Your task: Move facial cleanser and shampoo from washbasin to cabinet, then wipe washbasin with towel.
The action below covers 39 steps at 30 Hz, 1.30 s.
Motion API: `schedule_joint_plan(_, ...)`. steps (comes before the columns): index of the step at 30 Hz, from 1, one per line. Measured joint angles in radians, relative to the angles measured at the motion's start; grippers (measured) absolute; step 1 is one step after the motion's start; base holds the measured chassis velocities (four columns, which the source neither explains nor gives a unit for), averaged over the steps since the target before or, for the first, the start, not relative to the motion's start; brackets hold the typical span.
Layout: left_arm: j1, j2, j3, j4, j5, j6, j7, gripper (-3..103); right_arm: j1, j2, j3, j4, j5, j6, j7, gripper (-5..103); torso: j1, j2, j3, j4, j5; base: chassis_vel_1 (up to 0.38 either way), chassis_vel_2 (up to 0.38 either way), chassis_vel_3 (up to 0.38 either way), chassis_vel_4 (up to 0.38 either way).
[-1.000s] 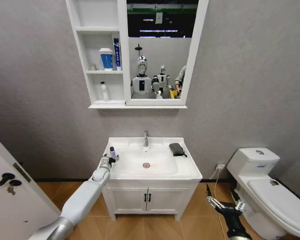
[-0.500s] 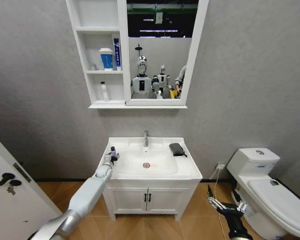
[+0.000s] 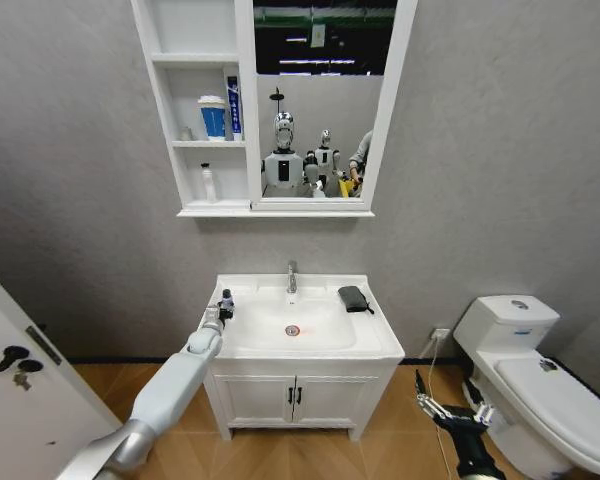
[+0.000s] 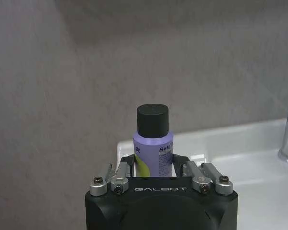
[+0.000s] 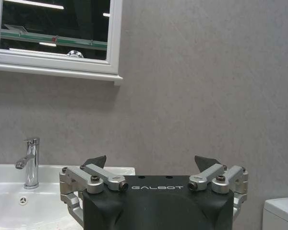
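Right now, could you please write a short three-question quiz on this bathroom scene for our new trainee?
1. True or false: the towel lies on the washbasin rim to the right of the faucet.
2. The left end effector is around which item? A) purple bottle B) blue cup C) faucet
3. Fill in: the right end effector hangs low beside the ____, with its fingers apart.

Key: 1 true; 2 A; 3 toilet.
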Motion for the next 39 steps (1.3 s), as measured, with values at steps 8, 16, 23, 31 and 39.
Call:
schedule_joint_plan(8,-0.088,0.277,0.007,-0.440,-0.282,0.285,-0.154,42,0.013,-0.009,-0.015,-0.008,-0.002,-0.004,0.000,100,0.000,0.000,0.000,0.0000,-0.0006,0.000,0.000,0.000,0.000)
schedule_joint_plan(16,-0.565,0.401,0.152,-0.495,-0.741,0.504,-0.221,42,0.024,-0.005,-0.025,-0.008,-0.007,-0.004,-0.003,100,0.000,0.000,0.000,-0.0003,0.0004,0.000,0.000,0.000,0.000)
schedule_joint_plan(23,-0.893,0.239,0.355,-0.247,-0.861,0.524,-0.250,42,0.023,0.008,-0.021,-0.004,-0.003,0.014,-0.010,100,0.000,0.000,0.000,-0.0005,0.0005,0.000,0.000,0.000,0.000)
schedule_joint_plan(31,-1.019,0.013,0.423,0.153,-0.768,0.507,-0.194,42,0.008,0.014,0.005,-0.027,0.027,0.053,-0.026,100,0.000,0.000,0.000,-0.0007,0.0004,0.000,0.000,0.000,0.000)
schedule_joint_plan(39,-1.057,-0.068,0.422,0.352,-0.684,0.481,-0.141,42,0.002,0.016,0.019,-0.038,0.043,0.070,-0.032,100,0.000,0.000,0.000,-0.0003,0.0003,0.000,0.000,0.000,0.000)
